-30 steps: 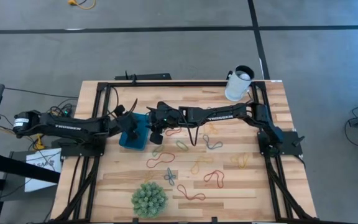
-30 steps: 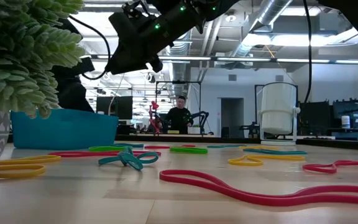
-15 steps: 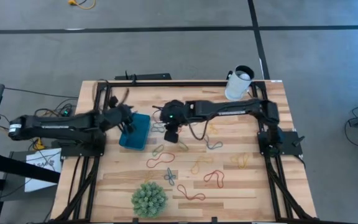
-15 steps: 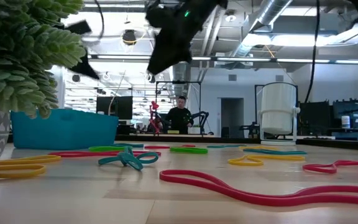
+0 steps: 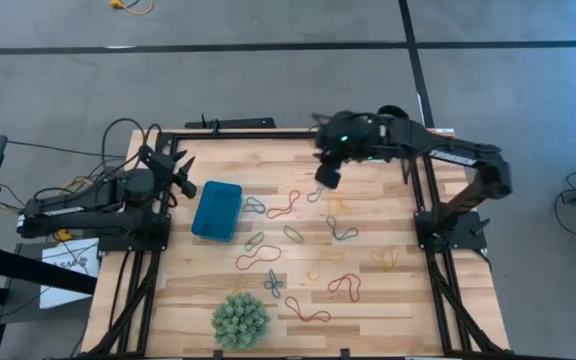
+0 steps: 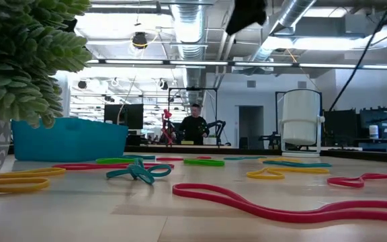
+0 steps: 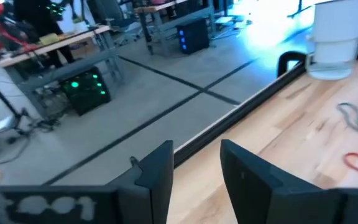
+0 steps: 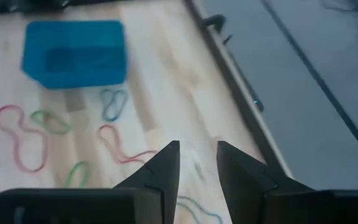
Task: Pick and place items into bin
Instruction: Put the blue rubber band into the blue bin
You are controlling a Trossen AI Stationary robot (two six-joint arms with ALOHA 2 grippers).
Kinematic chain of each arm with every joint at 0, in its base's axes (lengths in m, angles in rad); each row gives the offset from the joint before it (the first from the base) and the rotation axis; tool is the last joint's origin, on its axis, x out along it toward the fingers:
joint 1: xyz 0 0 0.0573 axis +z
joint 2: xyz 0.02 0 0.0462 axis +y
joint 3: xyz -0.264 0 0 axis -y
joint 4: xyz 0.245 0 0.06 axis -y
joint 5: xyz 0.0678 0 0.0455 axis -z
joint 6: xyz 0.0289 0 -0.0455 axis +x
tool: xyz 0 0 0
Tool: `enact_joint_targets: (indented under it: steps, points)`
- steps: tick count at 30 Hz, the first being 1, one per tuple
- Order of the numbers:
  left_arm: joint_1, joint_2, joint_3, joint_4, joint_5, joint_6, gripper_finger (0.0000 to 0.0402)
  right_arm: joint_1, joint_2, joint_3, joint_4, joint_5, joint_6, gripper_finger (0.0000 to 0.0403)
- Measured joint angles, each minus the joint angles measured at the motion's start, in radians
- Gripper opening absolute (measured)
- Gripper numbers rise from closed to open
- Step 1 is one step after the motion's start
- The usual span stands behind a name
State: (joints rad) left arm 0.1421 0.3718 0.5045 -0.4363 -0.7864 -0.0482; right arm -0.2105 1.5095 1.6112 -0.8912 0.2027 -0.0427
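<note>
The teal bin (image 5: 216,210) (image 8: 73,53) rests flat on the wooden table's left half. To its right, several rubber-band items lie flat on the wood: a red one (image 5: 283,205), a green one (image 5: 293,233), a yellow one (image 5: 323,266), and a teal one (image 5: 273,283). My left gripper (image 5: 180,177) (image 7: 196,149) hangs open to the left of the bin, nothing between its fingers. My right gripper (image 5: 326,176) (image 8: 197,149) is open and empty, high over the table's far middle.
A white cup (image 5: 386,132) stands at the far right corner, partly under my right arm. A green potted plant (image 5: 240,320) sits by the near edge. A black frame (image 5: 268,133) runs around the table's edges. The plant stands between the bin and the near edge.
My right gripper has risen from beside the bin and swung toward the table's far right. My left gripper has drawn back from the bin toward the left edge and lifted, tipping up toward level. The bin and the bands on the table have not moved.
</note>
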Motion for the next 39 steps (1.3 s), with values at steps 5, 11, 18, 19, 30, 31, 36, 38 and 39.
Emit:
enact_joint_targets:
  steps: [5, 11, 18, 19, 30, 31, 36, 38, 39]
  points:
    - [0.000, 0.014, 0.000, -0.001, 0.074, -0.002, 0.0123, -0.085, -0.084, -0.388, 0.351, -0.240, -0.001, 0.0102]
    - [0.000, 0.061, 0.000, 0.000, 0.092, -0.001, 0.0123, -0.133, -0.017, -0.629, 0.559, -0.343, -0.019, 0.0102]
    - [0.000, 0.111, -0.001, 0.000, 0.092, 0.000, 0.0123, -0.182, 0.135, -0.631, 0.554, -0.343, 0.009, 0.0102]
    - [0.000, 0.116, -0.001, 0.001, 0.092, 0.000, 0.0123, -0.188, 0.152, -0.627, 0.553, -0.343, 0.031, 0.0102]
    - [0.000, 0.125, -0.001, 0.032, 0.101, 0.025, 0.0123, -0.224, 0.227, -0.607, 0.532, -0.357, 0.033, 0.0102]
    - [0.000, 0.125, -0.001, 0.043, 0.101, 0.040, 0.0123, -0.226, 0.226, -0.607, 0.526, -0.353, 0.011, 0.0102]
    - [0.000, 0.126, -0.001, 0.065, 0.101, 0.064, 0.0123, -0.231, 0.230, -0.606, 0.532, -0.222, -0.079, 0.0102]
    - [-0.001, 0.125, -0.001, 0.065, 0.101, 0.066, 0.0123, -0.231, 0.230, -0.606, 0.533, -0.199, -0.088, 0.0102]
    - [0.000, 0.125, -0.001, 0.065, 0.101, 0.069, 0.0123, -0.231, 0.230, -0.606, 0.533, -0.200, -0.088, 0.0102]
